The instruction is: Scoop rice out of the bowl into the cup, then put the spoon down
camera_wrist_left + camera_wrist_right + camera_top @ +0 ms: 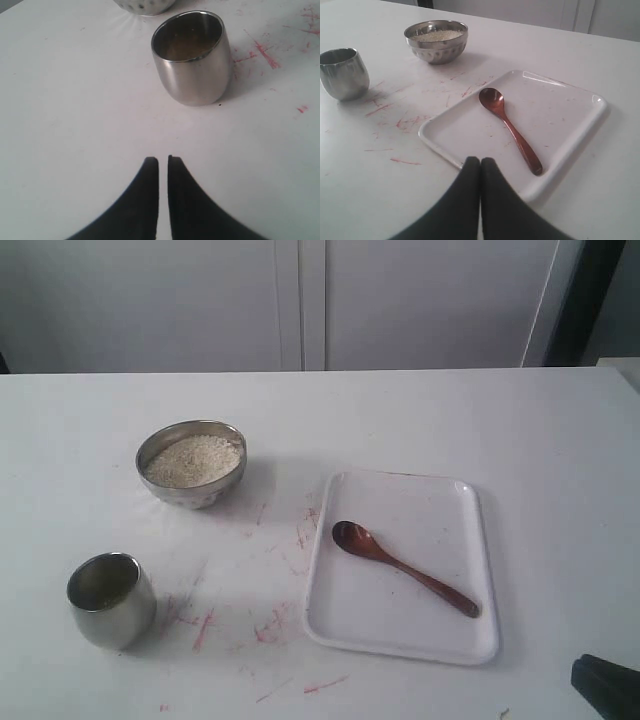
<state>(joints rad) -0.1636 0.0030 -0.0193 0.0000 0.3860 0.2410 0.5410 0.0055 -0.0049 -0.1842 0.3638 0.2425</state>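
Two steel vessels stand on the white table (520,430), both to the left of the white tray (445,515). The cup (110,600) is the farthest left, well apart from the tray and about level with its near edge, and it stands upright. The left gripper (163,160) shows only in its own wrist view, over bare table. Its fingers are almost together, with only a thin slit between them, and they hold nothing. How it stands to the tray I cannot tell. The bowl (191,463) is closer to the tray, left of its far corner and not touching it. The rice (194,460) fills it nearly to the rim. Thin red marks (268,628) lie on the table just left of the tray. The spoon (405,567) lies inside the tray on a slant, its oval end toward the tray's far left part and its handle toward the near right. The right gripper (480,161) hangs off beyond the tray's near right corner, its fingers pressed together and gripping nothing.
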